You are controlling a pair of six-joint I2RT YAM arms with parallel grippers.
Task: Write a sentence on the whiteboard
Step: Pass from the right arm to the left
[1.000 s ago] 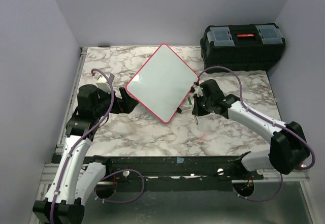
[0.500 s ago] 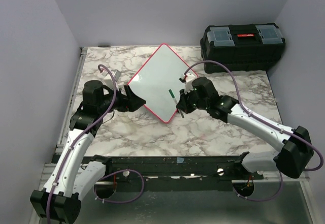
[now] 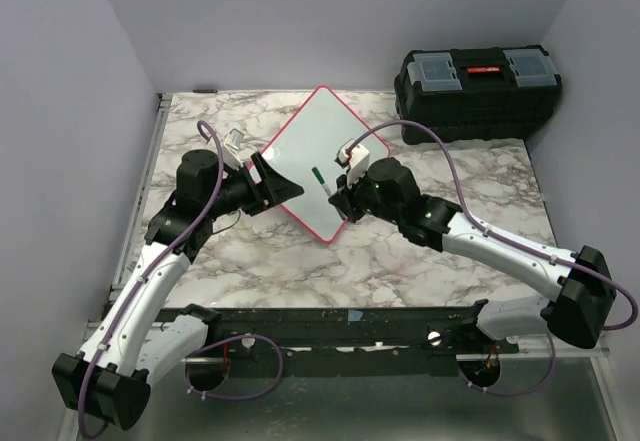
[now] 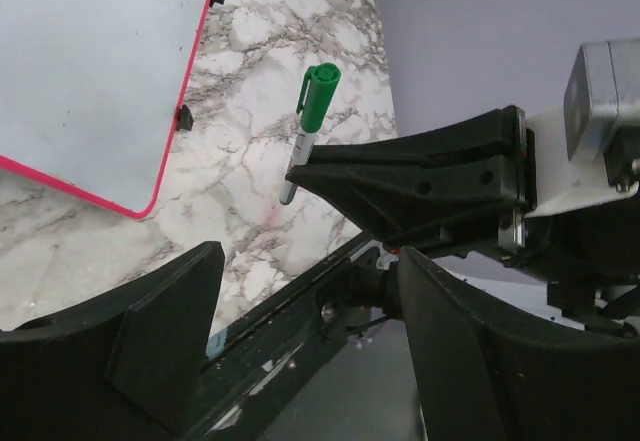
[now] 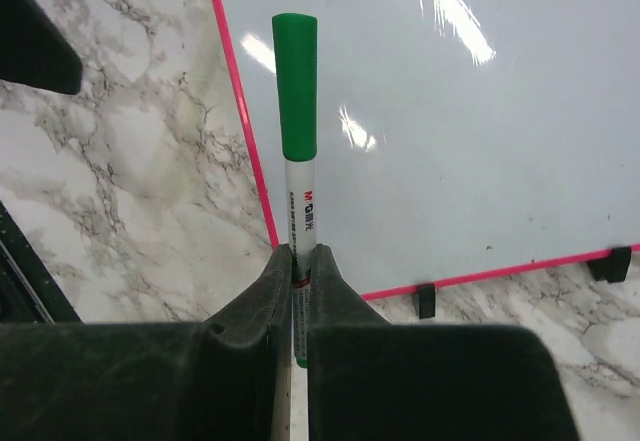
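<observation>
Logging, largest first: marble-veined table, hard and glossy. Whiteboard, flat, pink-rimmed, round-cornered, below my right fingertips, blank; I judge the sentence wholly unwritten. Left gripper, jaws apart, holding nothing. Right gripper, clamped on slim white marker, green cap on, just beyond my left fingers.

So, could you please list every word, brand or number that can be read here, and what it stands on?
"M", in red: on the white barrel of the green-capped marker in the right gripper.
Small print beside it on the barrel: too blurred to read.
The whiteboard: no writing shows.
The black toolbox: no label is readable.
</observation>
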